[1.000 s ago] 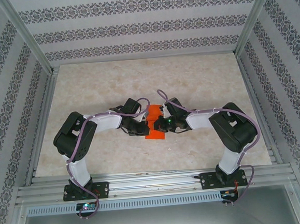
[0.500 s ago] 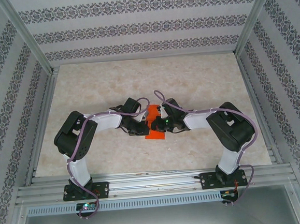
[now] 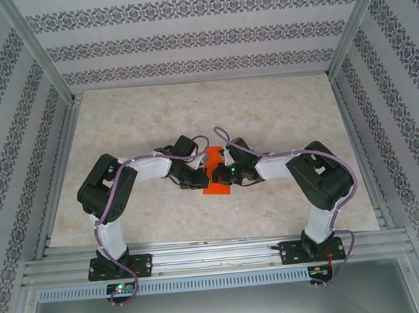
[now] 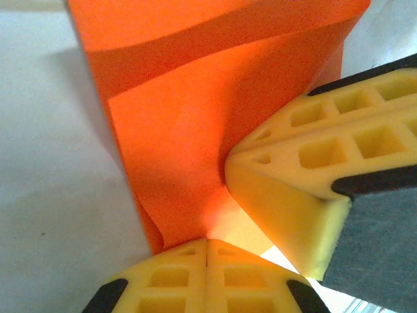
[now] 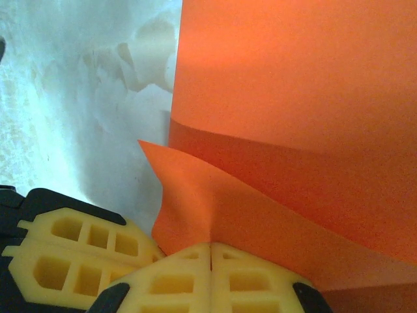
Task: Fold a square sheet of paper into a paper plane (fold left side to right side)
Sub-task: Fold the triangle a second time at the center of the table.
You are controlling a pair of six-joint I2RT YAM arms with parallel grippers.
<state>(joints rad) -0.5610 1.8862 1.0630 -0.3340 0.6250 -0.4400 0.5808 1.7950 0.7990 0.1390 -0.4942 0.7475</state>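
The square sheet of paper is bright orange and lies at the table's middle, partly folded, with one layer raised between the two arms. My left gripper is shut and pinches the sheet at its near edge, the paper creasing up from the fingertips. My right gripper is shut too, and a lifted flap of the sheet runs into the seam of its fingers. The two grippers almost touch: the right one's fingers stand close beside the left. No paper plane shape is in view.
The marble-patterned tabletop lies open all round the sheet. Patterned walls and aluminium posts enclose it on three sides. An aluminium rail carrying both arm bases runs along the near edge.
The right arm has eased slightly left towards the left gripper, narrowing the orange patch seen between them. Both grippers stay shut.
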